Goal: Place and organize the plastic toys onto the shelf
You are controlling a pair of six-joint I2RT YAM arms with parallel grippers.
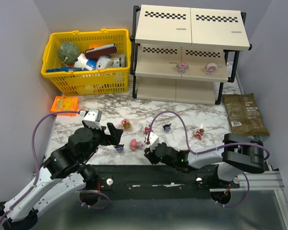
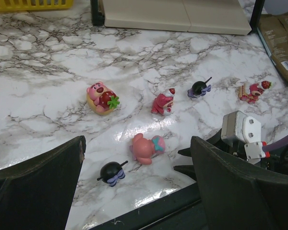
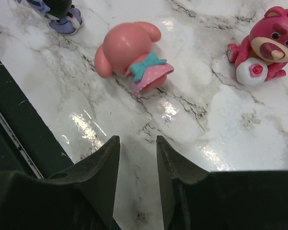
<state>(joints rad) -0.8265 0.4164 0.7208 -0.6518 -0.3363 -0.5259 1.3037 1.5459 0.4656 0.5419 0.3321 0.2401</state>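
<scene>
Grey walls close in the bench (image 1: pixel 201 112) on the left, back and right. Its top is white marble with dark veins, glossy enough to throw glare near the front. At far left a yellow basket (image 1: pixel 93 82) sits in the back corner, and an orange packet (image 1: pixel 65 104) lies flat before it near the left edge.

My left fingers (image 2: pixel 43 182) stand wide with nothing between them, hovering over the front strip of the bench. Seen between them, a dark toy (image 2: pixel 113 172) stands close to the black rail (image 2: pixel 149 211) along the front edge. A pink toy (image 2: pixel 145 147) lies on its side just to its right. Further back come a bear (image 2: pixel 102 96) with a strawberry, a red toy (image 2: pixel 162 102), a second dark toy (image 2: pixel 199 88) and, well apart at the right, a last red toy (image 2: pixel 253 91).

My right fingers (image 3: pixel 103 163) are narrow, with only marble showing in the slim gap, so they hold nothing. They point at the pink toy from near the front edge without touching it.

Between the toys and the shelf (image 1: pixel 189 28) runs a broad band of bare marble. The shelf stands at the back, its left post just beside the basket. A shelved toy (image 1: pixel 183 66) and a second shelved toy (image 1: pixel 211 68) sit on its middle board, toward the right. A brown bag (image 1: pixel 245 114) lies flat to the right of the shelf foot, near the right wall.
</scene>
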